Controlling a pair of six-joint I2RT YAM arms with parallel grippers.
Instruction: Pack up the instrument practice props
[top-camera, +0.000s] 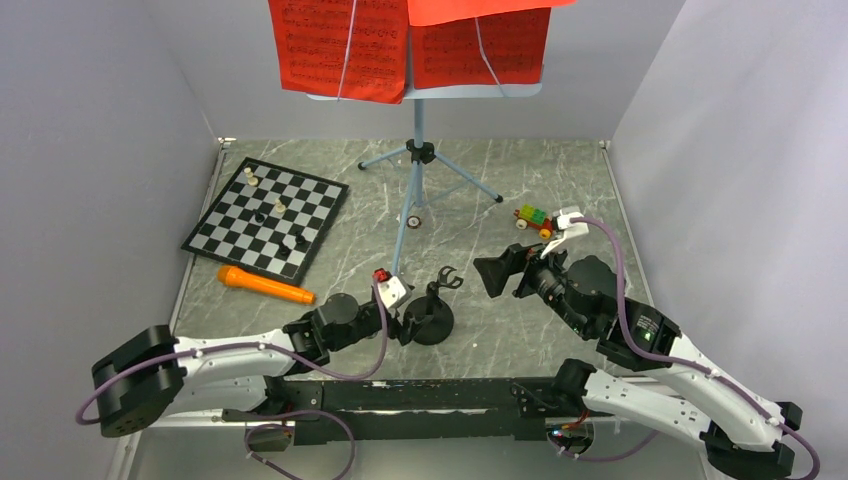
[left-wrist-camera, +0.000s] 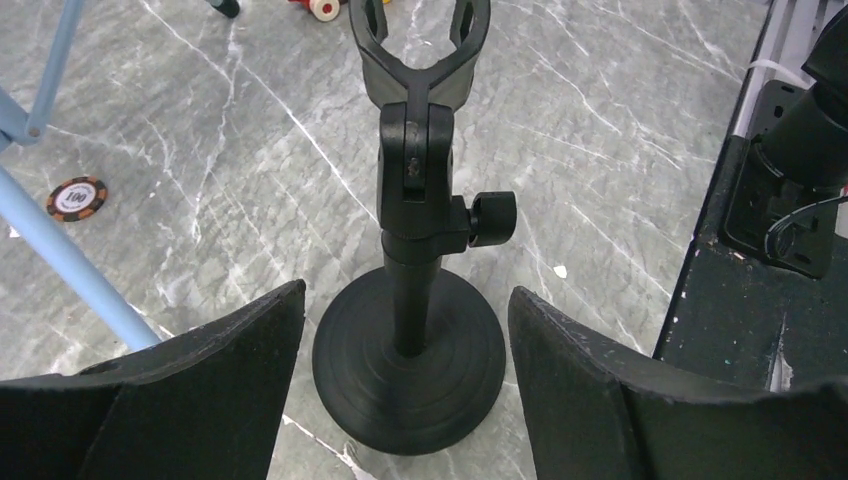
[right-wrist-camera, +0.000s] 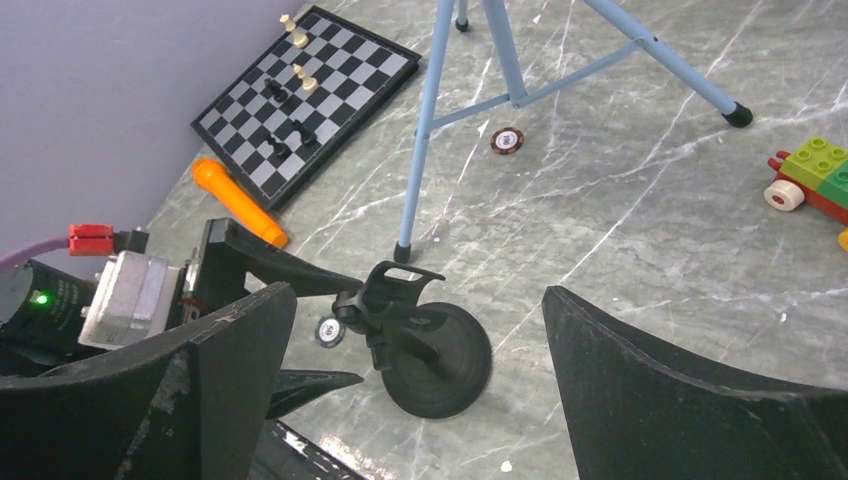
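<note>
Here, my left claw (left-wrist-camera: 402, 300) sits open low over the grey marbled desk (left-wrist-camera: 620, 150), its fingers flanking the pole of the upright black mic stand (left-wrist-camera: 408, 370) without touching it. My right claw (right-wrist-camera: 418, 292) hangs open to the stand's right. The orange microphone (top-camera: 265, 284) lies beside the black-and-white chessboard (top-camera: 266, 215). The light-blue tripod music stand (top-camera: 414, 185), carrying red printed music sheets (top-camera: 345, 45), stands behind.
</note>
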